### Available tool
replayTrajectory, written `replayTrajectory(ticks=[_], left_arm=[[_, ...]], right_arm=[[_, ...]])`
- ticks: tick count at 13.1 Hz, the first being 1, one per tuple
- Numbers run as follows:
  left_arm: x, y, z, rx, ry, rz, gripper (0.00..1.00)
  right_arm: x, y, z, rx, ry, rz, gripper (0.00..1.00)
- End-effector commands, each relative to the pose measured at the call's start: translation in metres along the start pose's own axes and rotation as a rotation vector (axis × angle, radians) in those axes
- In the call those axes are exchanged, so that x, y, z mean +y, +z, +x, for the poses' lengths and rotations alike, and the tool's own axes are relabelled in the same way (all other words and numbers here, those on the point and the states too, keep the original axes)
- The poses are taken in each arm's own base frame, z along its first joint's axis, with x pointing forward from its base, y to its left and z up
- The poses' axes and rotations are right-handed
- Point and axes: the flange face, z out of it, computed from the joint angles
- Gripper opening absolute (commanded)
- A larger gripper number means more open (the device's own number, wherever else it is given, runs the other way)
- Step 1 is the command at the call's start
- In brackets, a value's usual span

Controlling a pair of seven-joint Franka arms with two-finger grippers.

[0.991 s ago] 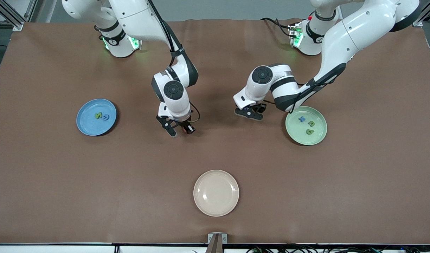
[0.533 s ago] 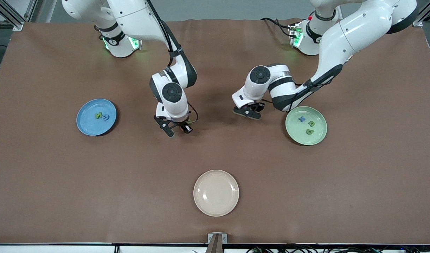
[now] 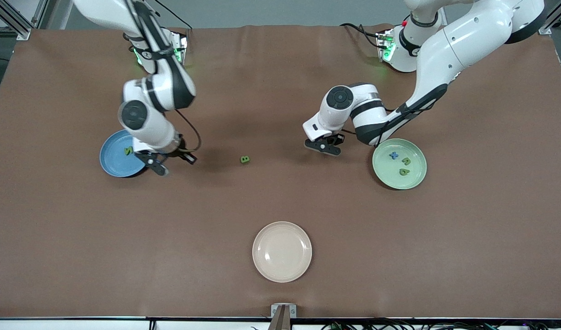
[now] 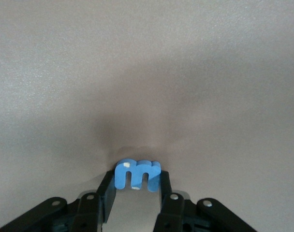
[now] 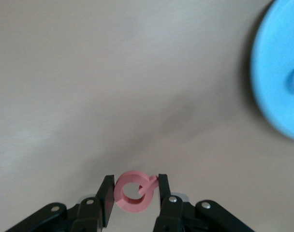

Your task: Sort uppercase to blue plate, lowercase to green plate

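1. The only writing showing is the foam letters themselves: a green B (image 3: 245, 159) lying on the brown table (image 3: 280, 201), a blue x (image 3: 393, 155) and two green letters, a u-shaped one (image 3: 405, 161) and a tailed one (image 3: 403, 172), sitting in the green plate (image 3: 415, 181), and a green N (image 3: 129, 150) lying in the blue plate (image 3: 115, 162).
2. The right gripper (image 5: 136, 191) is hanging well above the table at the blue plate's rim, on the side toward the green B; in the right wrist view the plate's edge (image 5: 277, 72) is showing near the fingers.
3. Its fingers (image 5: 107, 193) are pinching a pink ring-shaped letter with a small tail (image 5: 135, 192), one pad pressing each side.
4. The left gripper (image 4: 136, 186) is sitting low over bare table, beside the green plate on the side toward the green B.
5. Its fingers (image 4: 165, 188) are standing narrow, closing on a blue letter (image 4: 137, 174) that is filling the gap between the pads.
6. The green B is lying alone between the two grippers, apart from both.
7. A cream plate (image 3: 282, 251) is sitting nearer the front camera than the B, well apart from both grippers.
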Motion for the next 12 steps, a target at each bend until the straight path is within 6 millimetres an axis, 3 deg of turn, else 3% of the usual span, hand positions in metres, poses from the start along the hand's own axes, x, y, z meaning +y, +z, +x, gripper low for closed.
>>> replayTrajectory(ticks=[1,3,7,9,12], left_arm=[[-0.009,-0.001,0.004,0.009,-0.003,-0.003,0.26],[-0.022,-0.012,0.010,0.021,-0.015,0.009,0.26],[-0.053,-0.053,0.019,0.009,-0.014,0.034,0.27],[-0.090,-0.066,0.022,0.000,-0.004,0.035,0.27],[-0.147,-0.070,0.014,-0.042,-0.002,0.049,0.27]], right_arm=[[0.066,0.002,0.007,0.027,-0.094,-0.015,0.00],[0.107,0.017,0.024,0.072,-0.146,-0.042,0.00],[0.188,0.033,0.059,0.131,-0.243,-0.020,0.01],[0.202,0.042,0.056,0.130,-0.253,-0.022,0.02],[0.208,0.055,0.041,0.112,-0.251,-0.028,0.02]])
